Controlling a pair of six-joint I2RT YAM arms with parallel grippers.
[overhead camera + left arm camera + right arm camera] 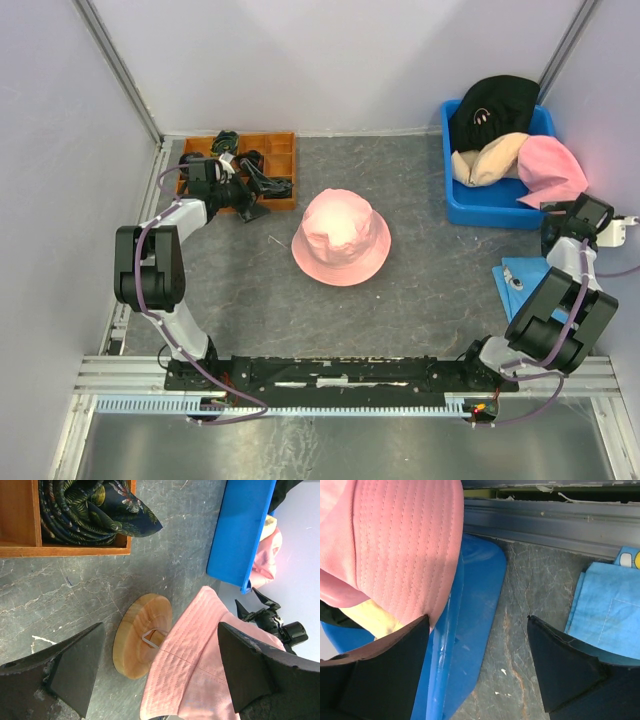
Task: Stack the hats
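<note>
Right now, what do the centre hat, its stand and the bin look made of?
Centre hat: pink woven fabric, matte, rows of stitching on the brim. Stand: bare wood, light, grain lines show. Bin: blue plastic by its look, glossy, with sheen on a smooth moulded wall.

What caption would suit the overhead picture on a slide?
A pink hat sits mid-table; a black hat, beige hat and second pink hat wait in the blue bin.
</note>
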